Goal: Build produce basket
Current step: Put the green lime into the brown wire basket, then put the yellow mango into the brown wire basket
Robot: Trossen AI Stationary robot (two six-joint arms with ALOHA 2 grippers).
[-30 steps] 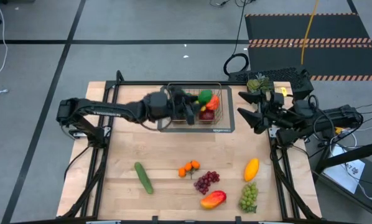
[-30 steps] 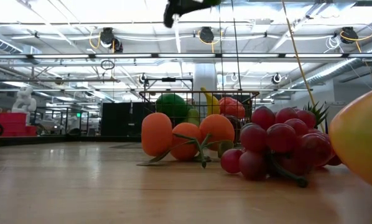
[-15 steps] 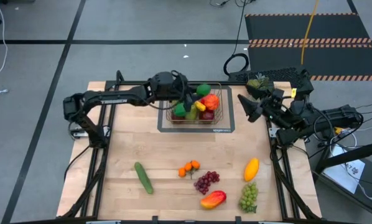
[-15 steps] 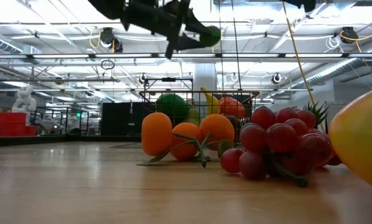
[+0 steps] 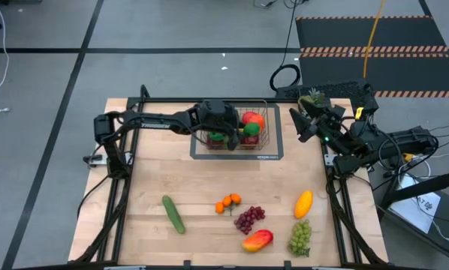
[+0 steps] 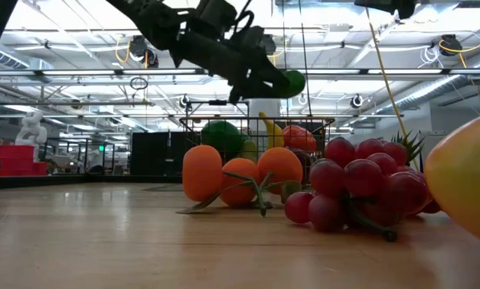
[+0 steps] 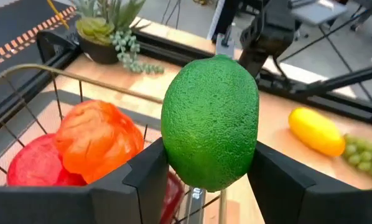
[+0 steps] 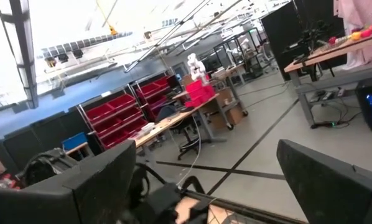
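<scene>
The wire basket [image 5: 268, 141] stands at the table's far middle on a grey mat and holds red, orange and green produce. My left gripper [image 5: 244, 131] reaches in from the left and is shut on a green lime [image 5: 251, 129], which hangs above the basket's rim [image 6: 256, 120]. In the low view the lime [image 6: 293, 83] is clear of the basket. My right gripper [image 5: 303, 120] waits open at the far right, raised, with nothing between its fingers [image 8: 99, 180]. More produce lies on the near half of the table. My left gripper pinches the lime between its two fingers, one finger [image 7: 145, 174] on each of its opposite flanks [image 7: 173, 143]. The fingers come from the table's left, slanting a little downward. The lime is lifted clear above the basket, over its right part.
On the near table lie a cucumber [image 5: 173, 214], small oranges [image 5: 228, 202], purple grapes [image 5: 248, 219], a mango [image 5: 257, 240], green grapes [image 5: 300, 237] and a yellow fruit [image 5: 303, 203]. A spiky green plant piece [image 5: 311, 99] sits at the far right by the right arm.
My left gripper has carried the lime down, from high above the basket to just over its right part, and its wrist has rolled. My right gripper has swung toward the far edge and tipped upward, staying open.
</scene>
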